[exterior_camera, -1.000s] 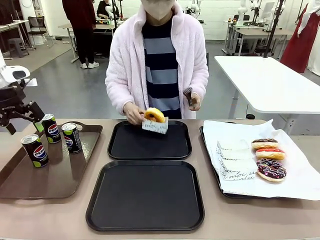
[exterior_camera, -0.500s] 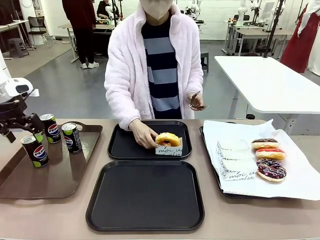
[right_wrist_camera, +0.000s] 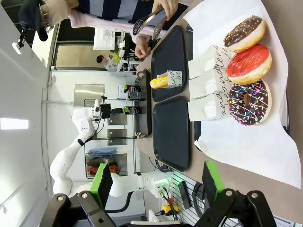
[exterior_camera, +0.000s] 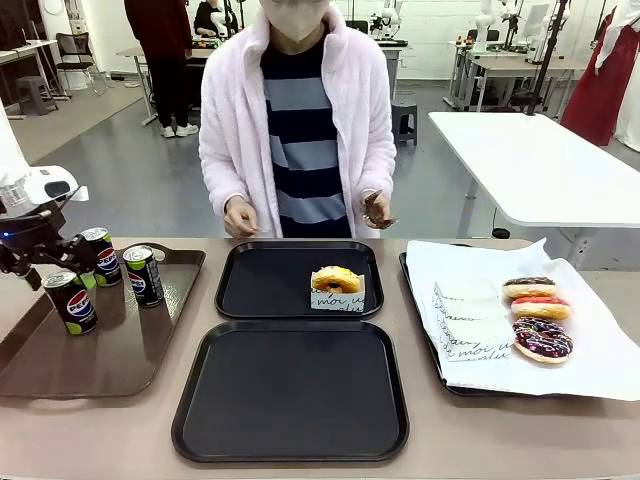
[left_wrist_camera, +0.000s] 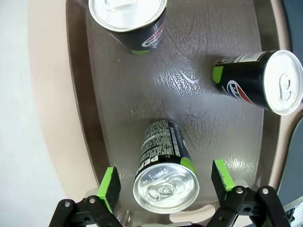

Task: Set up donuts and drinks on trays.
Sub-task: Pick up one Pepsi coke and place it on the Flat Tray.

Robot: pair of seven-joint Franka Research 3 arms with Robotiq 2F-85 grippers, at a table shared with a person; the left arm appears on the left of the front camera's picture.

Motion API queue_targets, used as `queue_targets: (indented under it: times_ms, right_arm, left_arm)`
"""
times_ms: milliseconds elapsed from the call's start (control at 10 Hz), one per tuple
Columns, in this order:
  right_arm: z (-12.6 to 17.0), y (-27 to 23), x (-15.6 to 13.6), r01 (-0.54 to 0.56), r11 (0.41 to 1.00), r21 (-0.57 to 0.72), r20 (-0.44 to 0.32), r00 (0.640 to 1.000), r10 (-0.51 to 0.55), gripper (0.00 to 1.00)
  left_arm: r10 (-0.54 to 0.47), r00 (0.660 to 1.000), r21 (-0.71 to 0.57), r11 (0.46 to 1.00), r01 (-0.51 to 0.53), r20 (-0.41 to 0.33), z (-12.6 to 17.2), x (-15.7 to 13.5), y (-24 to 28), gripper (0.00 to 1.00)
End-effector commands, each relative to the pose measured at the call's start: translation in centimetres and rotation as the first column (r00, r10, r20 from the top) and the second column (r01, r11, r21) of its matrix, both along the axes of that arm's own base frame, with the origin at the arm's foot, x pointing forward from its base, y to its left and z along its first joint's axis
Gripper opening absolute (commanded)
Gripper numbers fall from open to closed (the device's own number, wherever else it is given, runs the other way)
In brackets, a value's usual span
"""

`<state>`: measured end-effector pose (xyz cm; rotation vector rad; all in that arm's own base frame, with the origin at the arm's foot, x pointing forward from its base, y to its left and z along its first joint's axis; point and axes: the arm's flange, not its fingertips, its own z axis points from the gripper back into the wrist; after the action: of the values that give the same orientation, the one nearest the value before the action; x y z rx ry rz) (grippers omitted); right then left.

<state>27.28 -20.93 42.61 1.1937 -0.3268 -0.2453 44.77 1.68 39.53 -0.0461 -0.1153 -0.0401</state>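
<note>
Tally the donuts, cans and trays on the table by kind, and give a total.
Donuts: 4
Pepsi cans: 3
Black trays: 2
Brown tray: 1
Paper-lined tray: 1
Total: 11

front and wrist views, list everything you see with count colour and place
black trays: 2, matte black, table middle, one behind the other
sleeved donut: 1, yellow, white paper sleeve, on the far black tray
brown tray: 1, glossy brown, robot's left side
cans: 3, black, silver tops, upright on the brown tray
paper-lined tray: 1, white paper over it, robot's right side
loose donuts: 3, chocolate, red, purple sprinkled, on the paper
paper sleeves: count unclear, white, beside the loose donuts
tongs: 1, dark, held at the far edge
person's hands: 2, far edge, one holds the tongs
left fingers: 2, green pads, open either side of one can
right fingers: 2, green pads, open, facing the paper-lined tray
</note>
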Motion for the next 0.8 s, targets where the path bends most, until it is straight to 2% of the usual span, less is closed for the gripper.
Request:
queue_targets:
  times_ms: [0,300,400,500,600,700]
  right_arm:
    - [-0.02,-0.19,-0.02,-0.004,1.000,0.013,0.010,1.000,0.004,1.00]
    - [-0.02,-0.19,-0.02,-0.004,1.000,0.013,0.010,1.000,0.004,1.00]
    - [-0.02,-0.19,-0.02,-0.004,1.000,0.013,0.010,1.000,0.004,1.00]
    - [-0.02,-0.19,-0.02,-0.004,1.000,0.013,0.010,1.000,0.004,1.00]
    - [-0.02,-0.19,-0.02,-0.004,1.000,0.013,0.010,1.000,0.004,1.00]
    - [-0.02,-0.19,-0.02,-0.004,1.000,0.013,0.010,1.000,0.004,1.00]
  left_arm:
    - [0.023,1.000,0.032,0.999,-0.023,0.009,-0.75,0.57,-0.69,1.00]
    - [0.028,1.000,0.027,0.999,-0.028,0.003,-1.58,0.84,-0.71,1.00]
    - [0.023,1.000,0.028,0.999,-0.023,0.000,-1.67,0.91,-0.77,0.93]
    - [0.021,1.000,0.025,0.999,-0.021,-0.002,-1.66,0.86,-0.70,0.47]
    - [0.022,1.000,0.026,0.999,-0.022,0.002,-1.46,0.90,-0.56,0.39]
    - [0.022,1.000,0.024,0.999,-0.022,0.003,-1.23,0.96,-0.48,0.00]
